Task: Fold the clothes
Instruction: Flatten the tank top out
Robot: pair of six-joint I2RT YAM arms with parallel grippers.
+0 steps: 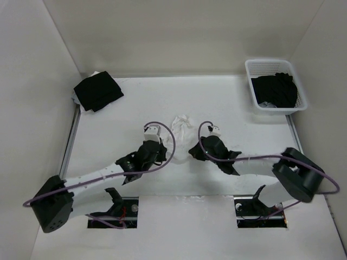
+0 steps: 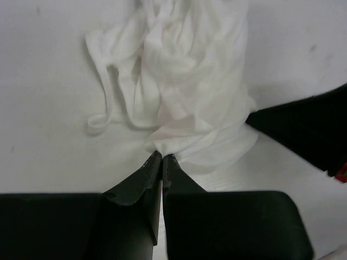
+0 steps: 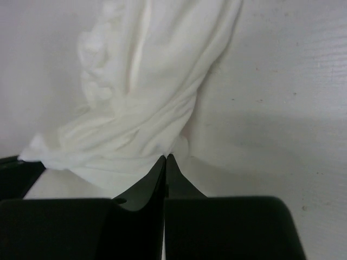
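Observation:
The clothes, a thin white sleeveless top, lie crumpled in a heap at the middle of the table. In the left wrist view the clothes show narrow straps looping out to the left. My left gripper is shut on the near hem of the fabric. It comes at the heap from the lower left. My right gripper is shut on a fold at the near edge of the clothes. It sits at the heap's lower right. Its black body shows at the right of the left wrist view.
A folded black garment lies at the back left corner. A white plastic basket at the back right holds black garments. White walls close in the table on three sides.

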